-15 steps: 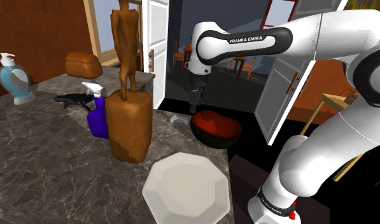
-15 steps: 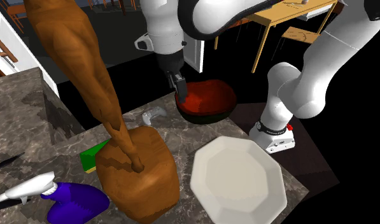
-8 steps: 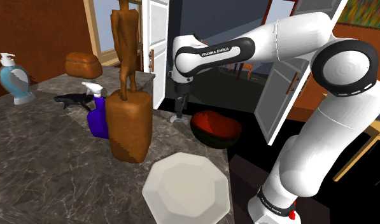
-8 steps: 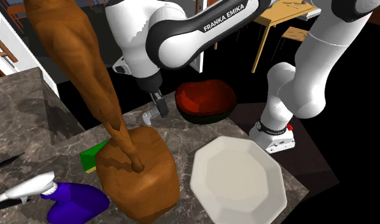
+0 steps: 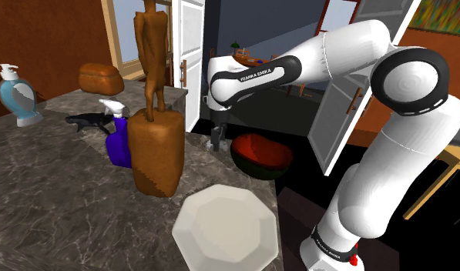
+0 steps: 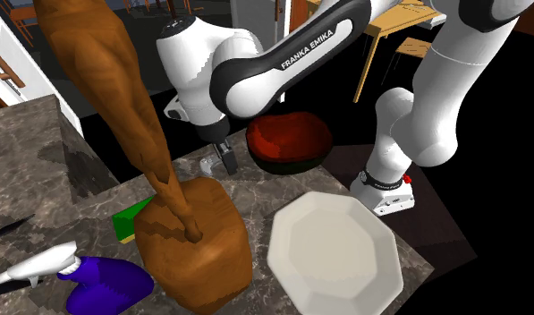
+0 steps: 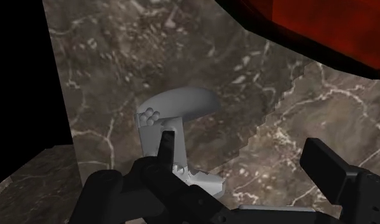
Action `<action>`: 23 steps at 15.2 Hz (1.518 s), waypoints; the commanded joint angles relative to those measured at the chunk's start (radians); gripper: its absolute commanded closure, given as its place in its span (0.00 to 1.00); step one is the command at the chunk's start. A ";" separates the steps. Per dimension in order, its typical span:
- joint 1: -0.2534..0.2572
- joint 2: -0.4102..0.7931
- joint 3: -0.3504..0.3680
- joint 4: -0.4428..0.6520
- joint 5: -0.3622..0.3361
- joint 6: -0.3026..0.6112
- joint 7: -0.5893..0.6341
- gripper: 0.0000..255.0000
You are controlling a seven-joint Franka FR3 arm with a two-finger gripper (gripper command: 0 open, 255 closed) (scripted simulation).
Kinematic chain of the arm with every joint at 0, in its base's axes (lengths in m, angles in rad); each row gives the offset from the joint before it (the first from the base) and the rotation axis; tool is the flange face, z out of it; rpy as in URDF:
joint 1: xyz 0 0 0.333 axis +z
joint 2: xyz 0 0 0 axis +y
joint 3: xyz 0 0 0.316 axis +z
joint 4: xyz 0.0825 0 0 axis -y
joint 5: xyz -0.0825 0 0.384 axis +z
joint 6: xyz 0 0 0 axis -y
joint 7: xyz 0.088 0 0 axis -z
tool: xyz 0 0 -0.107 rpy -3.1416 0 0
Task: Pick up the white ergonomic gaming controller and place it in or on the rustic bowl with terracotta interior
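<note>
Gripper (image 6: 227,161) wide open, gripping nothing, low over the grey-white controller (image 7: 175,105) at the marble counter (image 5: 58,200) edge. Red-lined bowl (image 5: 260,154) just beside, brown wooden sculpture (image 6: 193,233) near. Versus 0.5 s ago: gripper lower, controller unmoved.

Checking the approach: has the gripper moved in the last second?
Yes: the gripper went left and down in the shoulder view, from above the bowl to the controller.
</note>
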 commanded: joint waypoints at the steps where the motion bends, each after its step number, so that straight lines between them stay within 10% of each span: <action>1: 0.000 0.001 -0.001 -0.003 0.000 0.005 -0.001 0.00; 6: 0.000 0.001 -0.001 -0.003 0.000 0.005 -0.001 0.00; 7: 0.000 0.001 -0.001 -0.003 0.000 0.005 -0.001 1.00; 16: 0.000 0.001 -0.001 -0.003 0.000 0.005 -0.001 1.00; 17: 0.000 0.001 -0.001 -0.003 0.000 0.005 -0.001 0.00; 23: -0.030 0.115 -0.032 0.146 -0.030 -0.024 -0.199 0.00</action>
